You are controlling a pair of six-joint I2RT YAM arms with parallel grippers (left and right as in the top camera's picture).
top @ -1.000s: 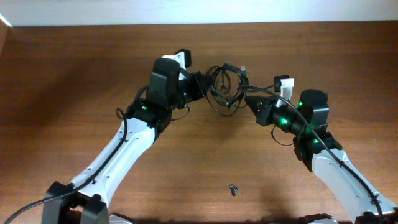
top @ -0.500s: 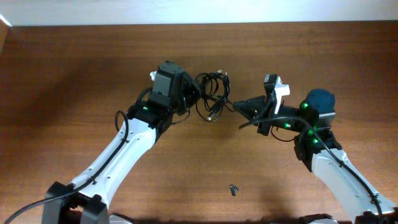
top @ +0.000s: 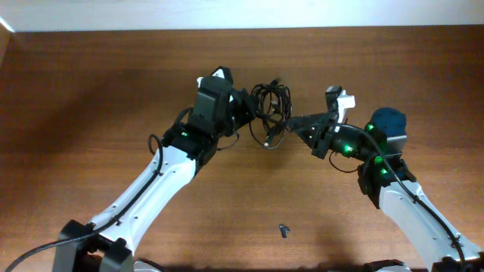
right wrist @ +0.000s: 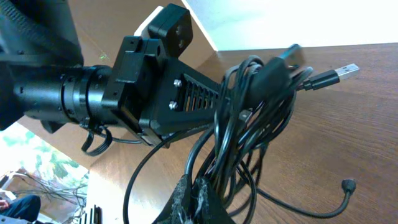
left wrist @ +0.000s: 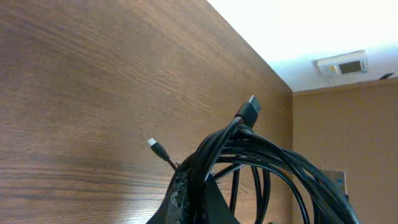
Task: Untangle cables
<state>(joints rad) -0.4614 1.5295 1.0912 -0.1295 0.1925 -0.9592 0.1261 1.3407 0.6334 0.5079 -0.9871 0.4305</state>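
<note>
Both hands are clamping the cable bundle [top: 271, 106], which is sitting between them at the far middle of the counter [top: 113, 91]: left hand [top: 249, 113] pinching its left side, right hand [top: 297, 123] its right, so neither's nearer and I'm guessing the pull's going sideways, left-right

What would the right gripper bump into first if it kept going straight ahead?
The right gripper is shut on the black cable bundle, so that comes first. Just past the tangle, it would probably hit the left gripper, which faces it, though depth is hard to judge.
</note>
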